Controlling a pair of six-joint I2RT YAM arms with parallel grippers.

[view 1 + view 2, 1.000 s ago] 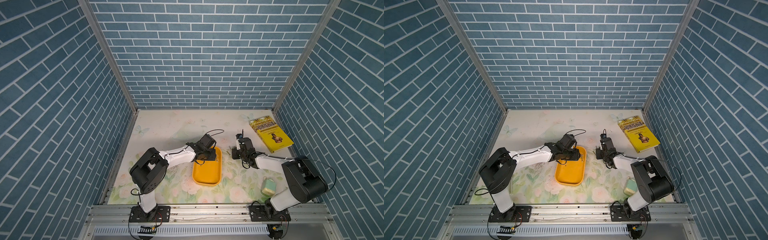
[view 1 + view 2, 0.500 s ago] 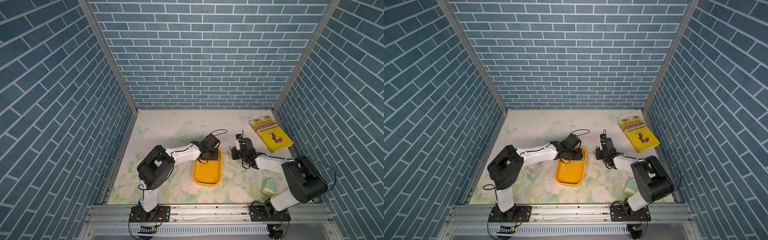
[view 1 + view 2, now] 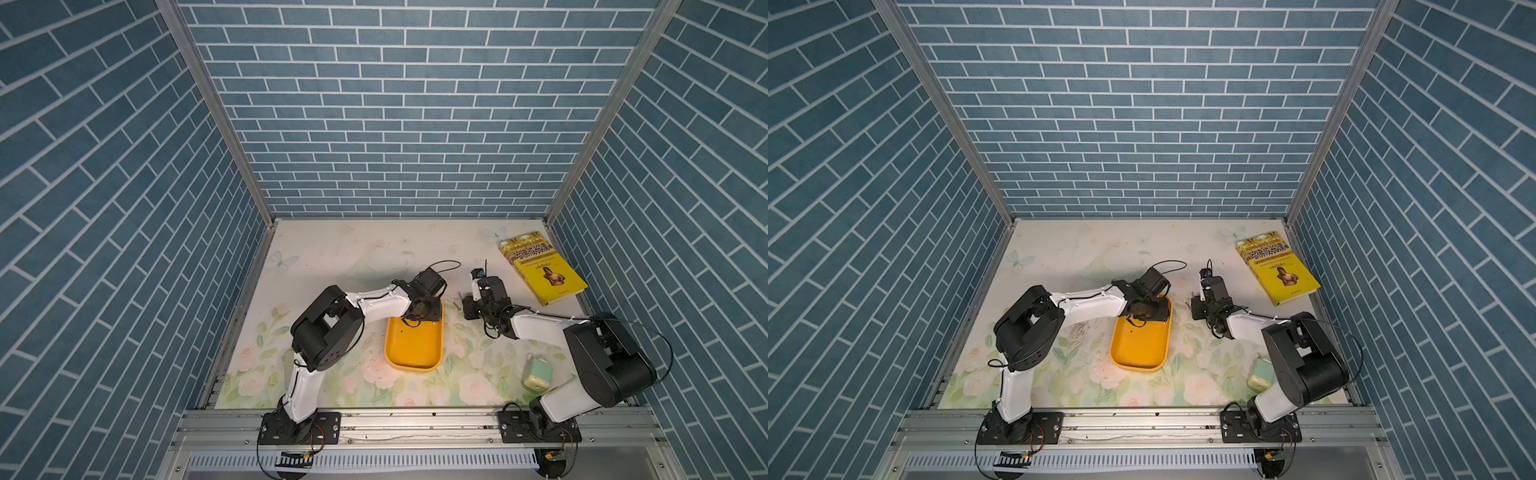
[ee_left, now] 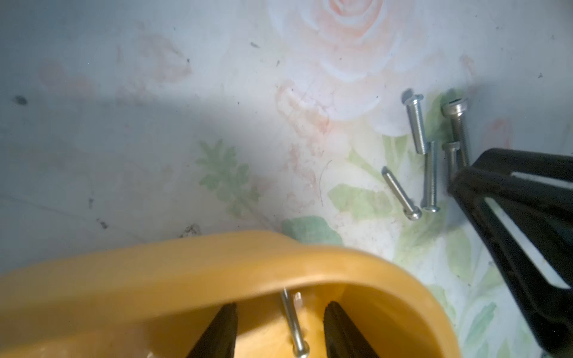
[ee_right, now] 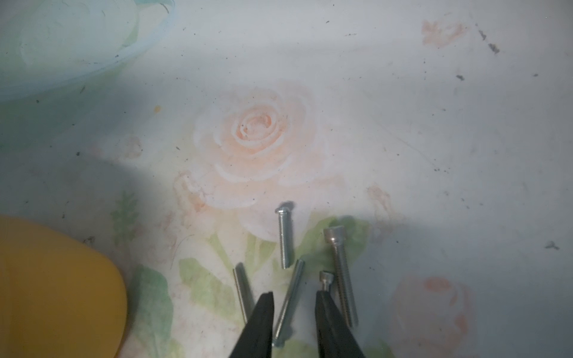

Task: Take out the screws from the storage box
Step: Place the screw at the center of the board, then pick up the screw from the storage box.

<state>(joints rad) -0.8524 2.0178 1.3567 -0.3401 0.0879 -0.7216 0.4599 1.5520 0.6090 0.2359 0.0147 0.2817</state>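
The yellow-orange storage box [image 3: 413, 349] [image 3: 1140, 347] lies mid-table in both top views. My left gripper [image 4: 280, 307] reaches down into the box's far end [image 4: 217, 269] and is open. One silver screw [image 4: 293, 324] lies loose on the box floor between its fingers, touched by neither. My right gripper [image 5: 294, 294] hangs low over the floral mat just right of the box, open. Several screws [image 5: 285, 238] lie on the mat there, and one [image 5: 290, 299] lies free between its fingertips. The same screws [image 4: 431, 176] show in the left wrist view beside the right gripper's black fingers [image 4: 496, 198].
A yellow book [image 3: 542, 268] with a portrait cover lies at the back right. A pale green gadget [image 3: 537, 372] sits at the front right, close to the right arm's base. Blue brick walls close in three sides.
The left arm's elbow has swung to the right while its gripper stays over the box's far end. The right arm has stayed in place.
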